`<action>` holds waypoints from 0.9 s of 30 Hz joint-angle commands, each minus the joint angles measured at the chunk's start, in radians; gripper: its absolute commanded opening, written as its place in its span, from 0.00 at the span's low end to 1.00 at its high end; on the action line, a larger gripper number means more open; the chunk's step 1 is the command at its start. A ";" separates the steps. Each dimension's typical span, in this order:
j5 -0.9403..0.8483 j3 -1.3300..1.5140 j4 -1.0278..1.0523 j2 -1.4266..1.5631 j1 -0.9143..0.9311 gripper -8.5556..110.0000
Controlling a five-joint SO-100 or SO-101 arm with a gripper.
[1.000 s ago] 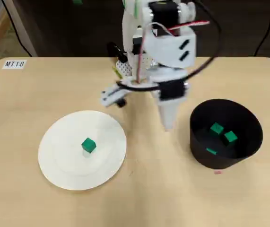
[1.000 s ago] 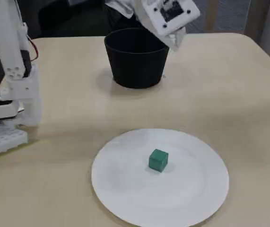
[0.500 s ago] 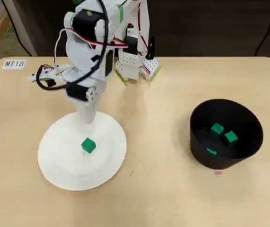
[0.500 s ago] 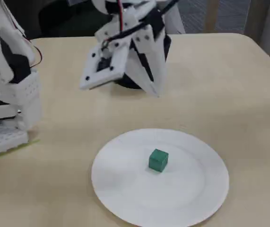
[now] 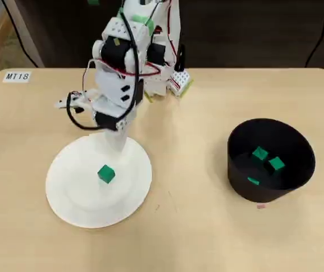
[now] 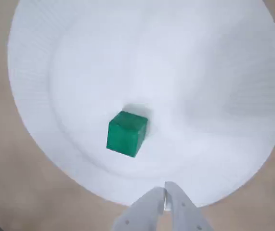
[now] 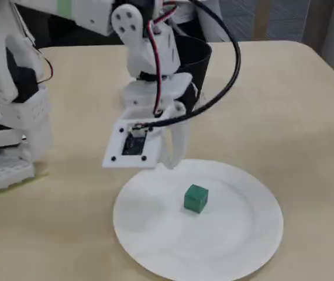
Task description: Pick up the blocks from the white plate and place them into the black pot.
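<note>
Three blocks (image 5: pixel 262 160) lie in the black pot (image 5: pixel 298 181), right of frame. One block (image 5: pixel 106 174) left on the white plate (image 5: pixel 71 204). Hand (image 6: pixel 165 192) pinched closed, empty, above the plate's rim.

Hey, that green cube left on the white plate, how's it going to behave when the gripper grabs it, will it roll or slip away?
The green cube sits flat on one face, so it probably won't roll. It looks rigid, with flat sides that should suit a pinch. Being small on the smooth white plate, it may slide if the gripper, shut now, nudges it off-centre.
</note>
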 commanded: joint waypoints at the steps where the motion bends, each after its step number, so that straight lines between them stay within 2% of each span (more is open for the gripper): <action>1: -0.002 -0.077 -0.011 -0.028 0.006 0.05; 4: 0.009 -0.107 -0.012 -0.069 0.006 0.05; 8: -0.018 -0.121 -0.014 -0.091 0.005 0.21; 14: -0.002 -0.123 -0.006 -0.138 0.025 0.33; 21: 0.009 -0.127 -0.015 -0.183 0.046 0.35; 27: 0.020 -0.137 -0.052 -0.238 0.048 0.31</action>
